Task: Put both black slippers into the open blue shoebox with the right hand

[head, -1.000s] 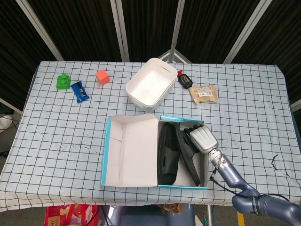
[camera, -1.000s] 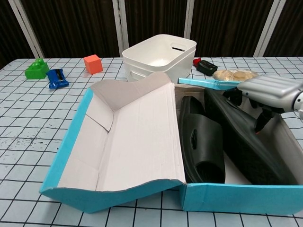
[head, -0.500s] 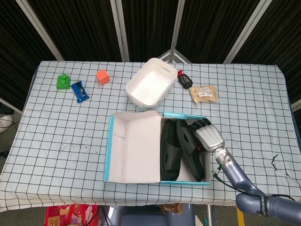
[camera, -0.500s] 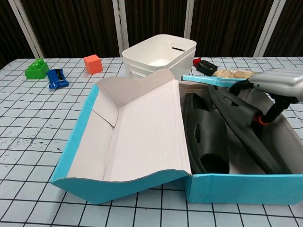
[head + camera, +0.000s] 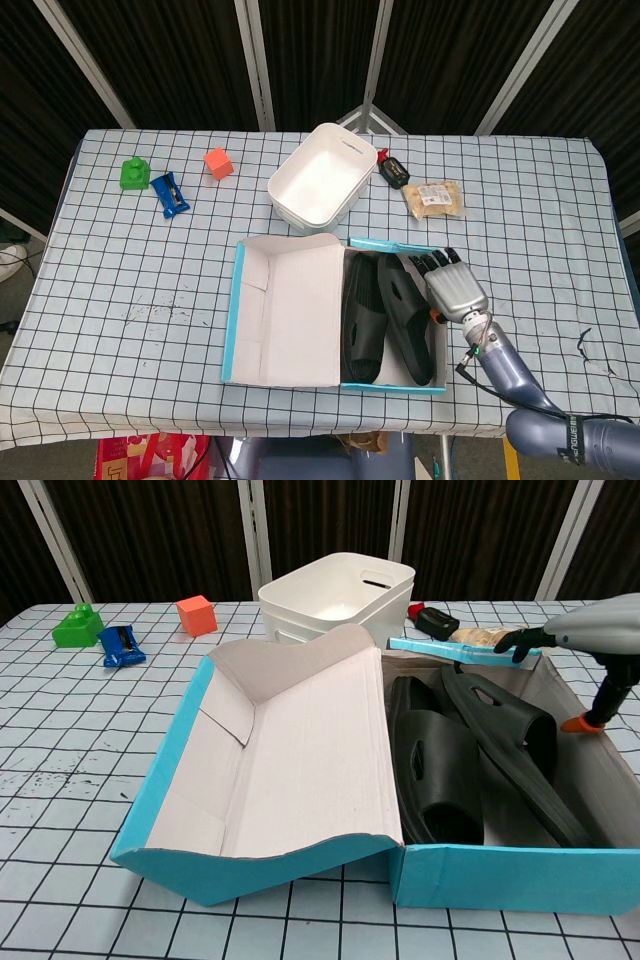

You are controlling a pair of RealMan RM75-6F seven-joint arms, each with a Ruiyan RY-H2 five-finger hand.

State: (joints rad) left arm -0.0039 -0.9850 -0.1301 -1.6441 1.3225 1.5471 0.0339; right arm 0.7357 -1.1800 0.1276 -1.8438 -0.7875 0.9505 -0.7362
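The open blue shoebox (image 5: 236, 310) (image 5: 480, 878) lies at the table's front middle, its lid folded out to the left. Both black slippers lie inside it side by side: one (image 5: 361, 320) (image 5: 432, 763) flat by the lid, the other (image 5: 407, 320) (image 5: 510, 742) leaning slightly against it on the right. My right hand (image 5: 455, 286) (image 5: 592, 632) hovers over the box's right wall, fingers spread and holding nothing, clear of the slippers. My left hand is in neither view.
A white bin (image 5: 318, 179) (image 5: 338, 597) stands just behind the box. A snack packet (image 5: 434, 198) and a small dark bottle (image 5: 392, 170) lie behind the right hand. A red block (image 5: 218, 162), blue snack packet and green toy (image 5: 132, 173) sit far left.
My right hand has let go of the right slipper and drawn back to the right, rising off the box. The slipper has settled at a tilt inside. The box shifted slightly right.
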